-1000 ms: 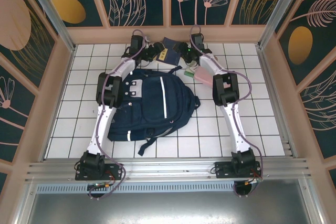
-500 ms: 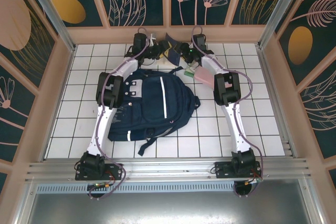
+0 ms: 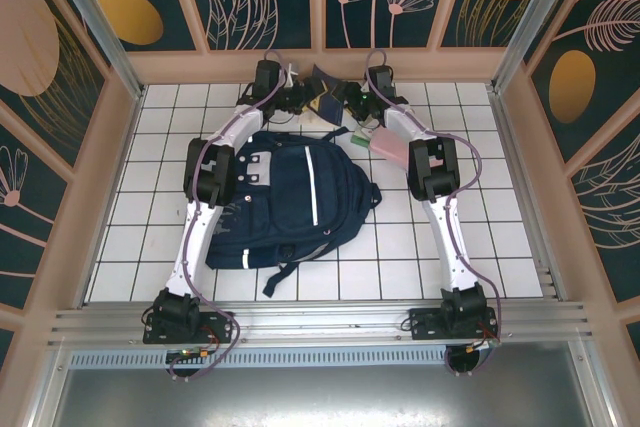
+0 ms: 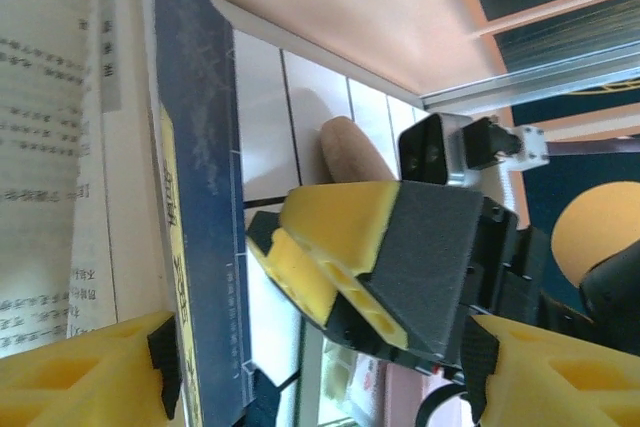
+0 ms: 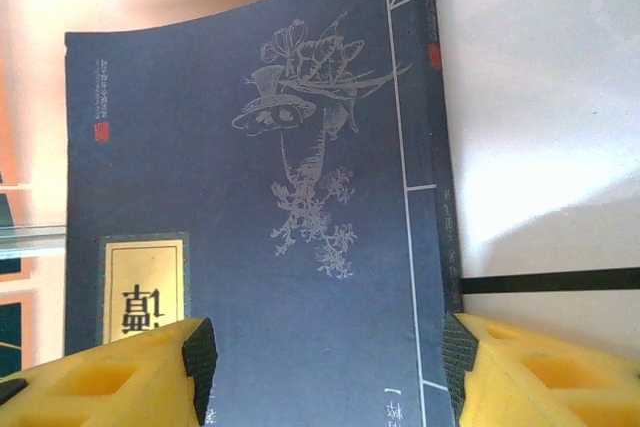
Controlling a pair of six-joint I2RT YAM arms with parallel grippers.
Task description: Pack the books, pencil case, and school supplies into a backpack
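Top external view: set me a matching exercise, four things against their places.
Things:
1 large navy fabric backpack
2 dark navy book with gold label
3 soft pale pink pouch
4 pale green rectangular pack

Places:
A partly under the right arm
B spread over the middle of the white tiled table
C between pouch and backpack's top
D tilted up by the far wall

Pairs: 1-B, 2-D, 3-A, 4-C

White tiled floor [image 3: 130,232], peach-framed navy floral wall panels [image 3: 425,17], bright light.
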